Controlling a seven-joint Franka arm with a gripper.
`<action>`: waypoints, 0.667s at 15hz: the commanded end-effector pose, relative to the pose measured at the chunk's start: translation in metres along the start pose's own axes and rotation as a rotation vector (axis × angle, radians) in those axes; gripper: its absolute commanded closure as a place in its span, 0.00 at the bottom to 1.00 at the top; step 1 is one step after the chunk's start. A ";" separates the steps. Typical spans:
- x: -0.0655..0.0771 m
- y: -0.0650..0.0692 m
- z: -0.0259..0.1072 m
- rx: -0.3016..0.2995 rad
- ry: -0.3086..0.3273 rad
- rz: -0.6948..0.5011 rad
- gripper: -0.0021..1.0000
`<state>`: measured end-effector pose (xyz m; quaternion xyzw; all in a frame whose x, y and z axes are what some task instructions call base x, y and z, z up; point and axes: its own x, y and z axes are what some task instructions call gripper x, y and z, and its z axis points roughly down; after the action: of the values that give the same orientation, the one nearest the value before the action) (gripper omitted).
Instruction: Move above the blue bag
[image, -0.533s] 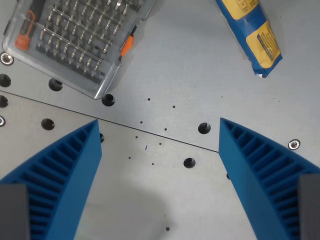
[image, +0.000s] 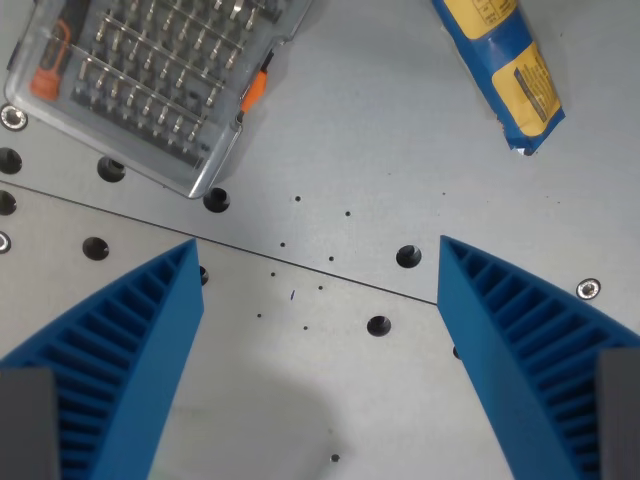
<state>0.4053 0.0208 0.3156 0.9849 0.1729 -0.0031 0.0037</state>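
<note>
The gripper (image: 318, 262) hangs wide apart, gripping nothing, over bare metal table (image: 380, 140); the blue bag (image: 503, 68) lies at one o'clock, partly cut off by the frame's top edge. It looks light, crinkly and soft — likely slippery film; best pinched across its narrow middle. Count: one blue bag, one clear bit case (image: 150, 75) at eleven o'clock — nothing else loose.

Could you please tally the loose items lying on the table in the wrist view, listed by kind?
Blue and yellow bag: 1
Clear bit-set case: 1
Total: 2
Both lie on the grey table, beyond the gripper with its blue fingers spread wide.
</note>
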 end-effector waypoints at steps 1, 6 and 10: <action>0.001 0.001 0.000 -0.004 0.003 -0.031 0.00; 0.005 0.006 0.007 -0.011 0.007 -0.089 0.00; 0.011 0.014 0.016 -0.014 0.004 -0.152 0.00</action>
<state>0.4143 0.0166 0.3001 0.9801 0.1983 -0.0048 0.0071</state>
